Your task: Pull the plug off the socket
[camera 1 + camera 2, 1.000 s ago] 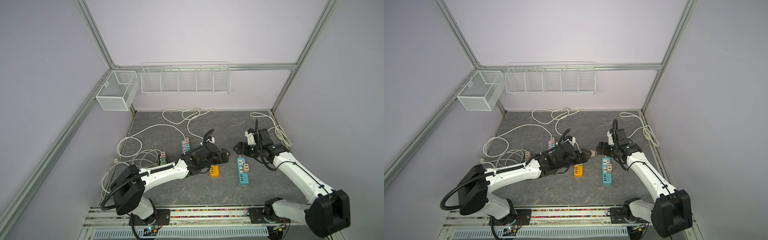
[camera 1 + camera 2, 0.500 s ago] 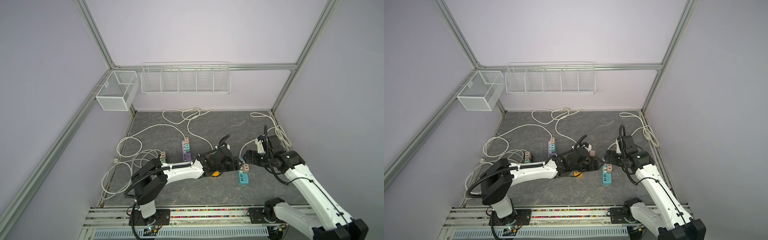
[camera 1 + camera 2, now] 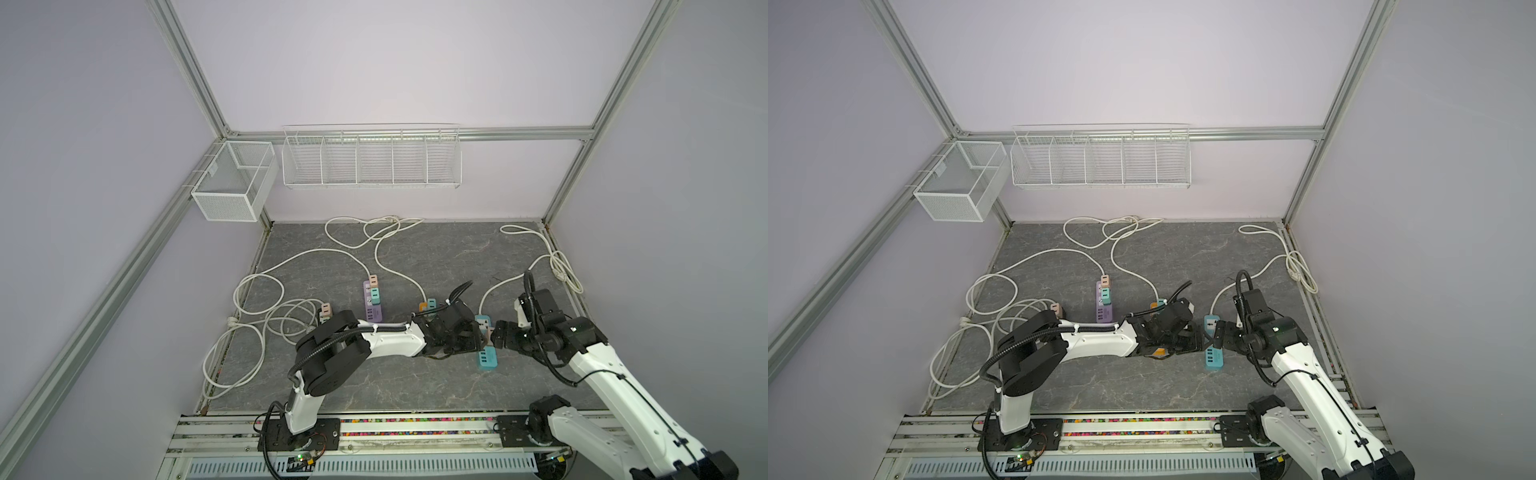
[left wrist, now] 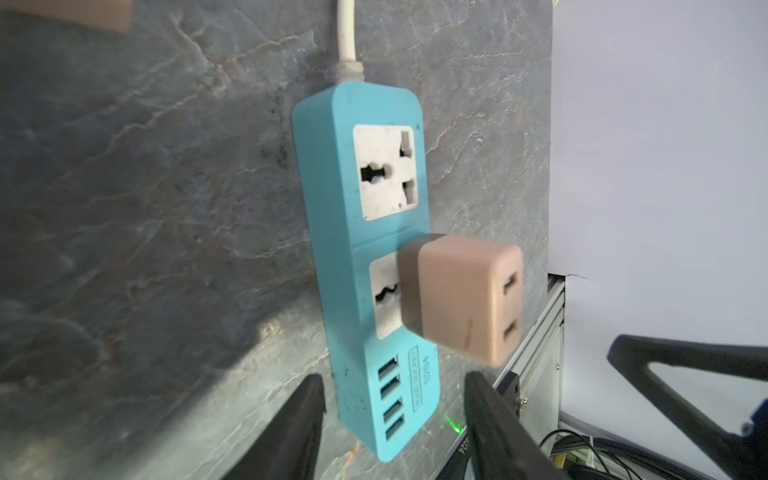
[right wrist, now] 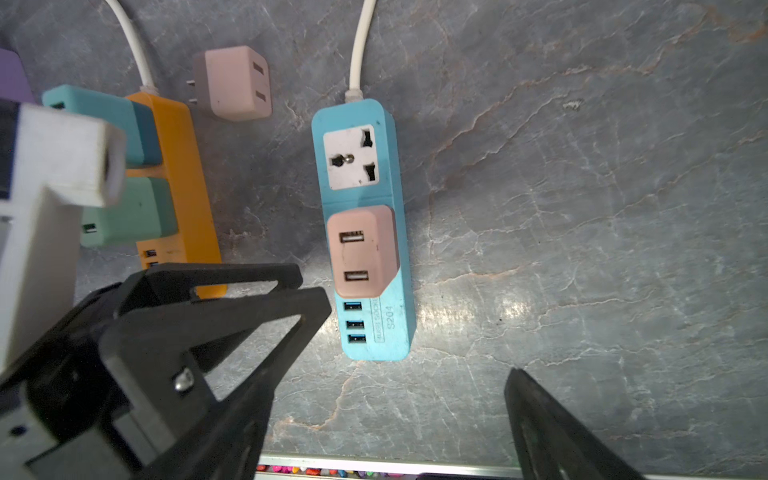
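Observation:
A blue power strip [image 4: 332, 232] lies on the grey table, with a pink plug [image 4: 461, 299] seated in its second socket. In the left wrist view the plug [image 5: 361, 253] stands above the strip [image 5: 397, 328]. My left gripper [image 4: 392, 378] is partly open. The strip's USB end shows between its fingers [image 4: 299, 415], which touch neither strip nor plug. Its fingertips [image 5: 320, 299] hover just beside the plug. My right gripper [image 5: 390, 380] is wide open over bare table past the strip's USB end, holding nothing. In both top views the grippers [image 3: 473, 338] [image 3: 496, 336] meet at the strip [image 3: 1212, 359].
An orange strip [image 5: 183, 166] carrying teal and green plugs lies close beside the blue one. A loose pink plug [image 5: 237, 83] rests on the table. A purple strip [image 3: 372, 303] and white cables [image 3: 266, 324] lie further left. The table's front rail [image 5: 374, 467] is near.
My left arm has reached right to the blue strip and its jaws have narrowed. My right gripper has come forward and down beside the strip and opened wider.

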Robot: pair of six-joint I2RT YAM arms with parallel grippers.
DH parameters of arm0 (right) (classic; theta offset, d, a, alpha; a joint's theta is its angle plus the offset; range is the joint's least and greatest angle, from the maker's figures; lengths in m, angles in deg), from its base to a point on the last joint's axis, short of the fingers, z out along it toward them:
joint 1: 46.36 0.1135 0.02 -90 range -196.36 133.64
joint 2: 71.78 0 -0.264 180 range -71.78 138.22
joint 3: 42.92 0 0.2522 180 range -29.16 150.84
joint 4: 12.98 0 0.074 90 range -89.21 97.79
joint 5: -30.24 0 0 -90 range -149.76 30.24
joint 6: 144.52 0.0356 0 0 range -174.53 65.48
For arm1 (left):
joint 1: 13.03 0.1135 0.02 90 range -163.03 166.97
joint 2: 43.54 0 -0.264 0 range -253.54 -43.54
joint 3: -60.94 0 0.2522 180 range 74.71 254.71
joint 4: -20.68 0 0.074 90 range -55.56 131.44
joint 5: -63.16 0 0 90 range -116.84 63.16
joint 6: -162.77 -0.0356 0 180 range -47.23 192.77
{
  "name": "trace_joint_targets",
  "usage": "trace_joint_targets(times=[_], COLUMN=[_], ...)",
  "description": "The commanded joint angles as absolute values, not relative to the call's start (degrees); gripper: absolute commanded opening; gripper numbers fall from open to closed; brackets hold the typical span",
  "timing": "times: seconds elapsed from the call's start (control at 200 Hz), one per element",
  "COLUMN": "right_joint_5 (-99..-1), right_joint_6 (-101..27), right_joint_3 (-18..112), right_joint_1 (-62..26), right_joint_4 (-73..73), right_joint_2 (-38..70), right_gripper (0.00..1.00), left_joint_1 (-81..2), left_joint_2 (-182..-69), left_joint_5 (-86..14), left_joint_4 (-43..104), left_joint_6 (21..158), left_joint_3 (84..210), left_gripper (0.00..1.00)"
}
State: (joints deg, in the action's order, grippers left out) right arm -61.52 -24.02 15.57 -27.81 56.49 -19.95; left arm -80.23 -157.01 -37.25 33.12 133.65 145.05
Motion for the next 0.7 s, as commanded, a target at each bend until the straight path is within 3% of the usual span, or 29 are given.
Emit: trace_joint_targets(times=[0.0, 0.695], right_joint_5=[-63.0, -65.4], right_joint_6=[-21.8, -23.1], right_joint_3=[14.0, 13.2], right_joint_1=[-27.2, -24.1], right_joint_4=[53.1, 43.9], right_joint_2=[-20.4, -7.4], right_gripper=[0.89, 0.80], left_joint_1=[-80.6, -80.0], left_joint_2=[-157.7, -163.0], left_joint_5=[-36.4, -34.5], left_joint_4=[31.2, 30.7], left_joint_6=[136.4, 137.2], left_joint_3=[145.9, 147.5], left_gripper=[0.52, 0.40])
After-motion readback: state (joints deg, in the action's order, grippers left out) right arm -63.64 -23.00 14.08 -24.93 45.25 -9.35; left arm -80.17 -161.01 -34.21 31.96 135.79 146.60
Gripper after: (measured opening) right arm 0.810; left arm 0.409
